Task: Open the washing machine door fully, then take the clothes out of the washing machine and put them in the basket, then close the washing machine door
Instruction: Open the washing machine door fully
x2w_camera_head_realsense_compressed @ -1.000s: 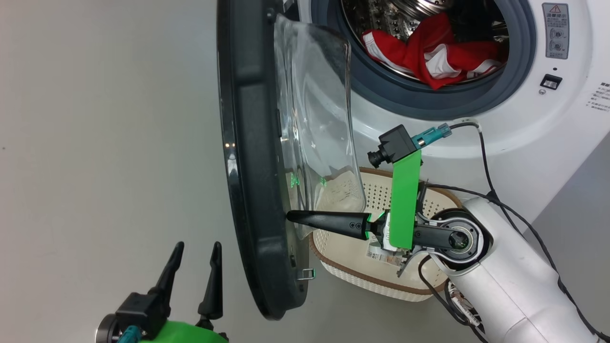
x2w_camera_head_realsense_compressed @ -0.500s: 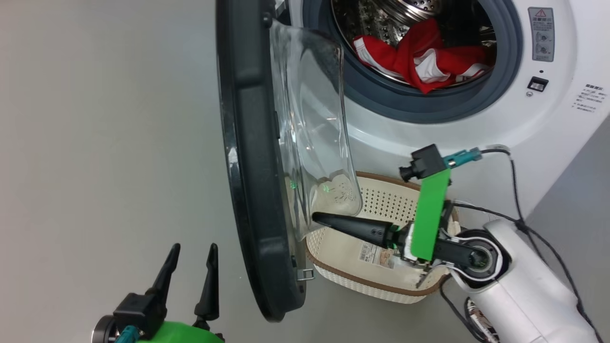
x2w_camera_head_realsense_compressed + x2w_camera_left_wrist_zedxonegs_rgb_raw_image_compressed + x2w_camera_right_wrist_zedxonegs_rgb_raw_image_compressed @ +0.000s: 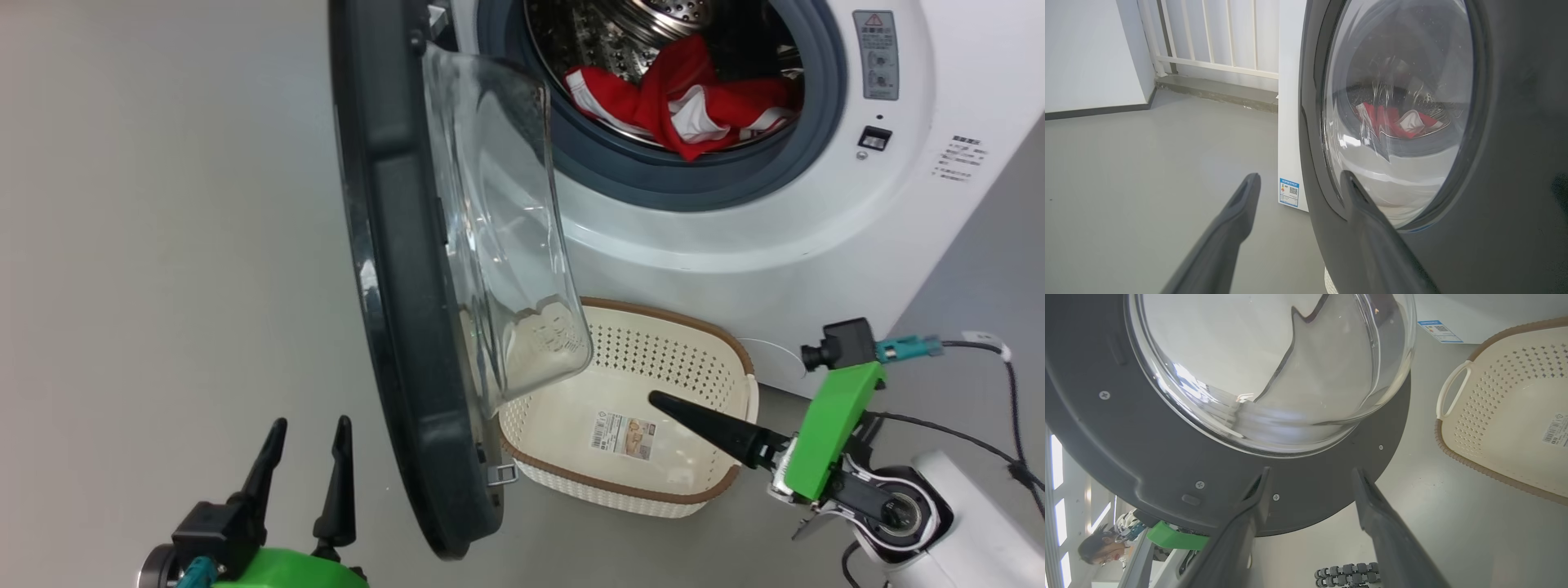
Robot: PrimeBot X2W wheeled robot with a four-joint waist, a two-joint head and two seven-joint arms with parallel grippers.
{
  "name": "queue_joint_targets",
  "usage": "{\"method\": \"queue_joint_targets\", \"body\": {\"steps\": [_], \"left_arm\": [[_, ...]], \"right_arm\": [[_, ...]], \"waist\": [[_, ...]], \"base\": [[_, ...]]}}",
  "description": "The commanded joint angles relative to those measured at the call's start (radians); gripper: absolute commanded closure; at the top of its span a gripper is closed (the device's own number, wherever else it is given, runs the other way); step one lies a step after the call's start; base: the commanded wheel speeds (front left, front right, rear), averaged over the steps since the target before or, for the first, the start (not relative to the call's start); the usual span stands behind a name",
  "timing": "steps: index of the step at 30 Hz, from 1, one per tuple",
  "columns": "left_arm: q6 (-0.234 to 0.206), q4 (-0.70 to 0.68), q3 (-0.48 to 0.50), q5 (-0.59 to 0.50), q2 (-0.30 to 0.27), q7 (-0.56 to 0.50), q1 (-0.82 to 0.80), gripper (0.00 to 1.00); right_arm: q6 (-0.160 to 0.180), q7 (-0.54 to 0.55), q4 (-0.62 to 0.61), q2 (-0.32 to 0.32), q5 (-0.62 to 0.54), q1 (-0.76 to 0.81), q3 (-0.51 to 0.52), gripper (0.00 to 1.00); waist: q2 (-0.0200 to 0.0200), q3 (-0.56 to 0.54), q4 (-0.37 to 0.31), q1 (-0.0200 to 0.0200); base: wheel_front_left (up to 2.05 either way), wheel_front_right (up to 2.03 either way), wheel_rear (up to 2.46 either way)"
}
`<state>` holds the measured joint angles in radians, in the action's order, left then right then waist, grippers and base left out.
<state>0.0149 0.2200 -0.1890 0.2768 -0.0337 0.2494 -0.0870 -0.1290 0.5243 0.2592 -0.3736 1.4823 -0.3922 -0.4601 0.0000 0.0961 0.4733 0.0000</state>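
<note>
Where door juts open, basket beside, clothes in drum

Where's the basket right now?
Head view, lower centre: the basket sits on the floor before the washing machine, just right of the open door.

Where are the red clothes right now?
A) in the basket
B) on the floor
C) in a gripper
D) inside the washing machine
D: the clothes lie bunched inside the washing machine, in its drum, while the basket in front of it has no cloth in it.
</note>
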Motion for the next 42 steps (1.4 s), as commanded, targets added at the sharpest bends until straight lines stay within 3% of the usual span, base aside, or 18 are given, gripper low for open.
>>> {"method": "queue_joint_targets", "body": {"steps": [1,8,16,23,26,29,34,42], "left_arm": [[0.006,-0.02,0.04,-0.006,-0.017,0.012,-0.028,0.0],[0.01,-0.02,0.065,-0.015,-0.017,0.012,-0.02,0.0],[0.013,-0.015,0.078,-0.025,-0.017,0.012,-0.01,0.0],[0.018,-0.011,0.089,-0.033,-0.017,0.012,0.0,0.0],[0.02,-0.009,0.092,-0.035,-0.017,0.012,0.006,0.0],[0.02,-0.01,0.096,-0.036,-0.017,0.012,0.012,0.0],[0.021,-0.013,0.099,-0.038,-0.017,0.012,0.017,0.0],[0.024,-0.01,0.095,-0.041,-0.017,0.012,0.013,0.0]], "right_arm": [[-0.002,-0.023,-0.021,-0.012,-0.012,0.01,0.001,0.0],[-0.002,-0.182,-0.001,-0.078,-0.113,0.051,-0.046,0.0],[-0.002,-0.454,0.041,-0.149,-0.272,0.073,-0.159,0.0],[-0.002,-0.715,0.103,-0.162,-0.363,0.07,-0.219,0.0],[-0.002,-0.774,0.138,-0.155,-0.437,0.063,-0.225,0.0],[-0.002,-0.785,0.146,-0.123,-0.517,0.064,-0.156,0.0],[-0.002,-0.786,0.078,-0.042,-0.692,0.13,0.049,0.0],[-0.002,-0.786,-0.059,0.042,-0.938,0.228,0.228,0.0]], "waist": [[0.0,-0.001,-0.012,0.0],[0.0,-0.002,-0.047,0.0],[0.0,-0.014,-0.07,0.0],[0.0,-0.028,-0.076,0.0],[0.0,-0.035,-0.079,0.0],[0.0,-0.036,-0.084,0.0],[0.0,-0.035,-0.088,0.0],[0.0,-0.031,-0.086,0.0]], "base": [[0.0,0.0,0.0],[0.0,0.0,0.0],[0.0,0.0,0.0],[0.0,0.0,0.0],[0.0,0.0,0.0],[0.0,0.0,0.0],[0.0,0.0,0.0],[0.0,0.0,0.0]]}}
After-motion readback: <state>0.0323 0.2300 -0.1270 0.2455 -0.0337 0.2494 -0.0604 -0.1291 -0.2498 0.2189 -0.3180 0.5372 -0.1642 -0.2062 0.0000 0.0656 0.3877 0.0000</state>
